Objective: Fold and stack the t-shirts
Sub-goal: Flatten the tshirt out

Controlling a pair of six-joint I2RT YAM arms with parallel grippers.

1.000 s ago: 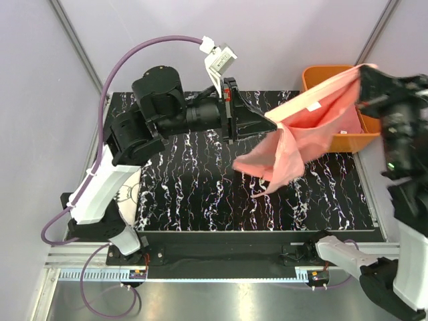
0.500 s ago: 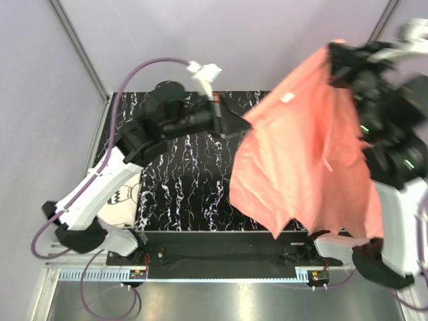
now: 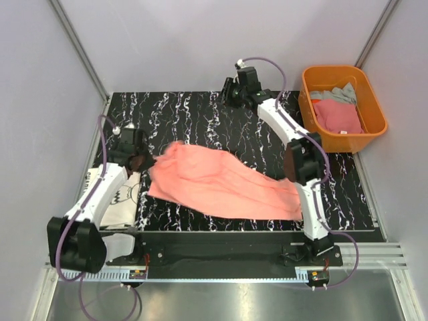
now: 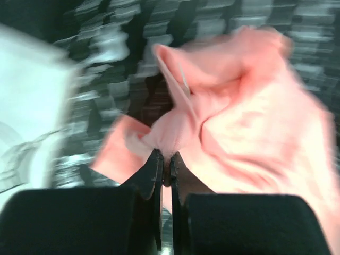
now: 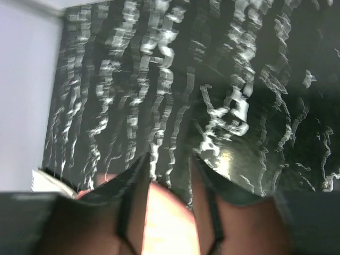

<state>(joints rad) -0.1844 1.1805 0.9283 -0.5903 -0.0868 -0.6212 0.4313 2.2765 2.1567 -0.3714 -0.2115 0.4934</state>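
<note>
The salmon-pink t-shirt [image 3: 221, 182] lies spread across the near half of the black marble table. My left gripper [image 3: 139, 160] is at its left edge, low over the table. In the left wrist view it [image 4: 166, 157] is shut on a bunched fold of the salmon cloth [image 4: 239, 117]. My right gripper [image 3: 229, 91] is far from the shirt at the table's back edge. Its fingers [image 5: 167, 158] stand apart and hold nothing. A white tee with black print [image 3: 124, 198] lies at the near left, under my left arm.
The orange tub [image 3: 374, 100] stands at the back right and holds a deeper pink tee [image 3: 338, 115] and a grey one [image 3: 340, 93]. My right arm's elbow [image 3: 299, 160] hangs over the shirt's right end. The white tee shows at the left of the left wrist view [image 4: 26, 111].
The salmon shirt was held high by both grippers; now it lies flat on the table. My right gripper has let go and swung to the back edge. My left gripper dropped to the near left.
</note>
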